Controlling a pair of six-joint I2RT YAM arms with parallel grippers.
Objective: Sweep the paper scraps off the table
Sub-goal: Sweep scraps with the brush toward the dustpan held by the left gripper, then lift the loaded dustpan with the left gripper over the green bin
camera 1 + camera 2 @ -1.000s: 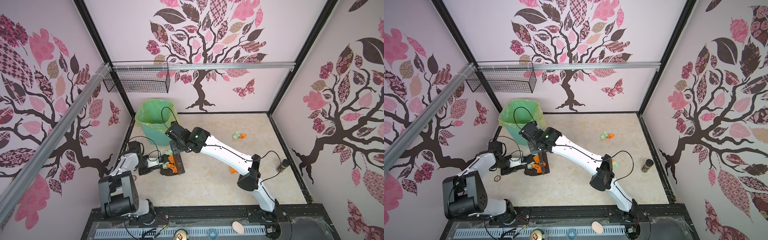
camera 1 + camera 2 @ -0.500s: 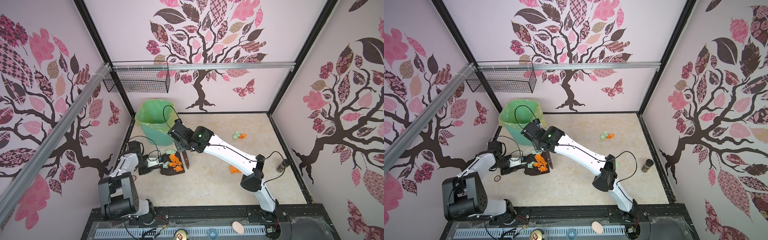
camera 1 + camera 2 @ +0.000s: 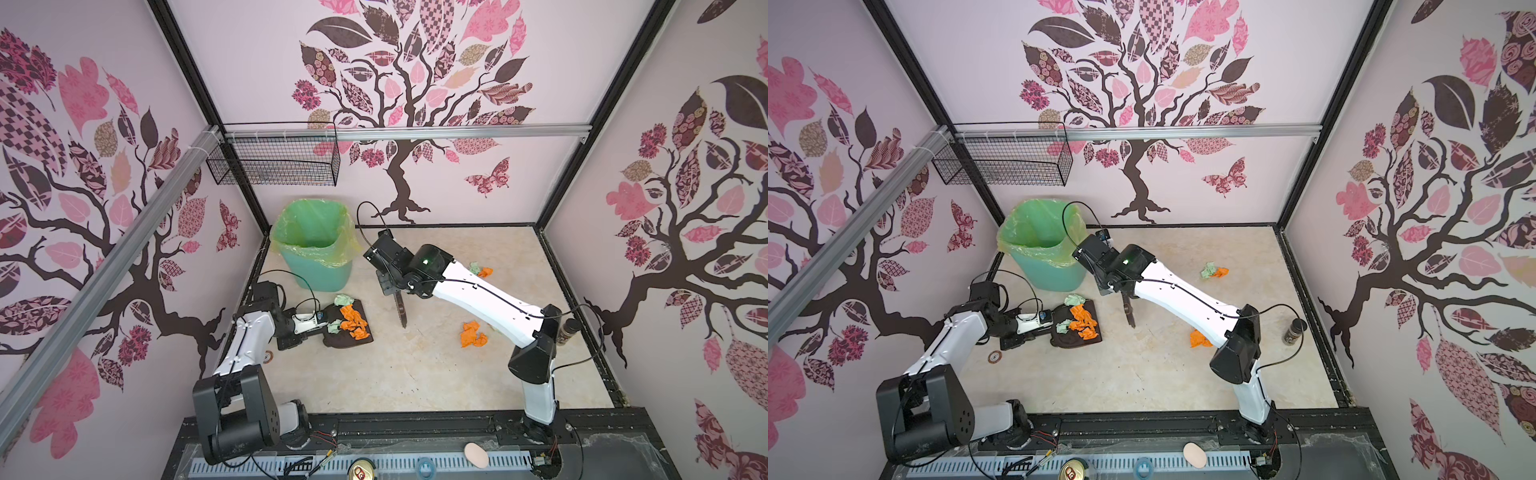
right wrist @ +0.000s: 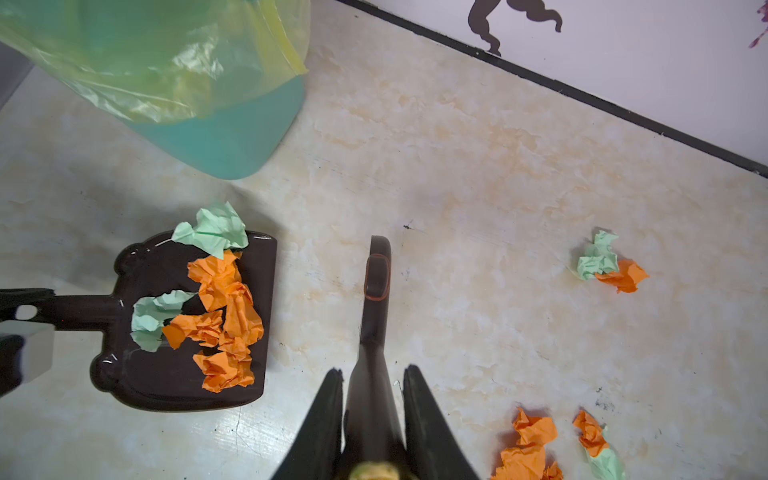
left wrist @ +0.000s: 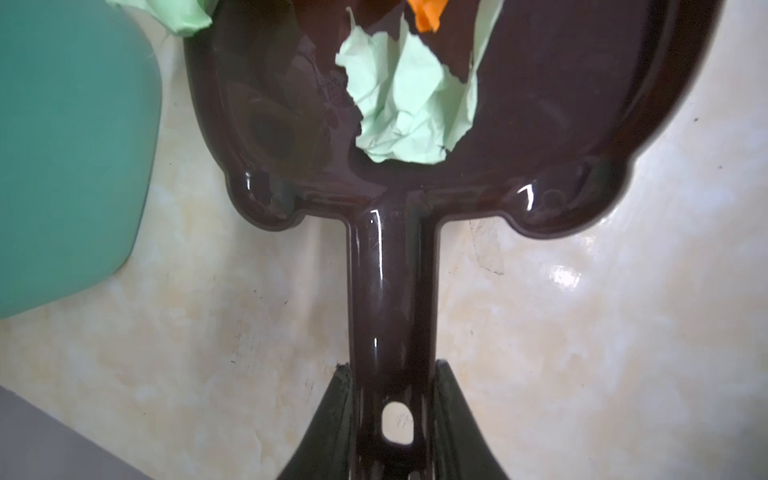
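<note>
**Change:** the right hand [image 4: 373, 370] has drawn the brush [image 3: 401, 312] back from the lip of the dustpan [image 3: 338, 343] towards the middle of the table [image 3: 415, 374]. The left hand [image 5: 392, 365] is unmoved.

**Grip:** the right hand is clamped on the brush handle. The left hand is closed narrowly round the dustpan handle.

**Scraps** [image 4: 226, 299]**:** a heap lies in the dustpan. Two clusters are loose on the table, one beside the right forearm [image 3: 473, 334] and one nearer the back wall [image 3: 482, 271].

**Handling, as judged:** very light, soft and springy, so apt to skid or roll. They are best pushed low with the bristles, not pinched.
</note>
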